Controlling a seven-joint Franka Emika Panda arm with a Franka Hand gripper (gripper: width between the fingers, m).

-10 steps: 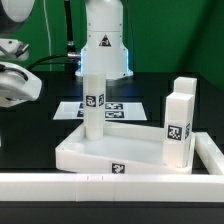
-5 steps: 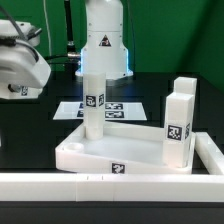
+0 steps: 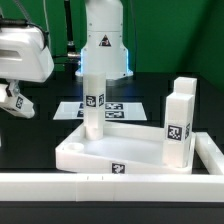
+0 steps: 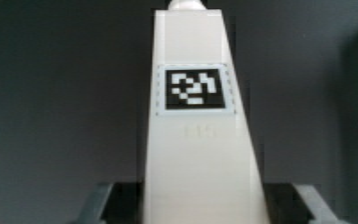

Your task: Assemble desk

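Note:
The white desk top [image 3: 70, 152] lies in the middle of the exterior view, rim up. One white leg [image 3: 93, 100] stands upright at its far left corner. Two more legs [image 3: 177, 125] stand at its right side, one behind the other [image 3: 186, 90]. My gripper [image 3: 13, 93] is high at the exterior view's left, away from the desk top, shut on a fourth tagged leg [image 3: 17, 102]. In the wrist view this leg [image 4: 197, 100] fills the middle, tag facing the camera, between my gripper's [image 4: 202, 205] fingers [image 4: 119, 203].
A long white rail wall [image 3: 100, 186] runs along the front and up the exterior view's right side [image 3: 212, 152]. The marker board [image 3: 118, 108] lies behind the desk top. The arm's white base [image 3: 103, 45] stands at the back.
My gripper has turned, carrying the leg with it. The desk top and the standing legs have not moved.

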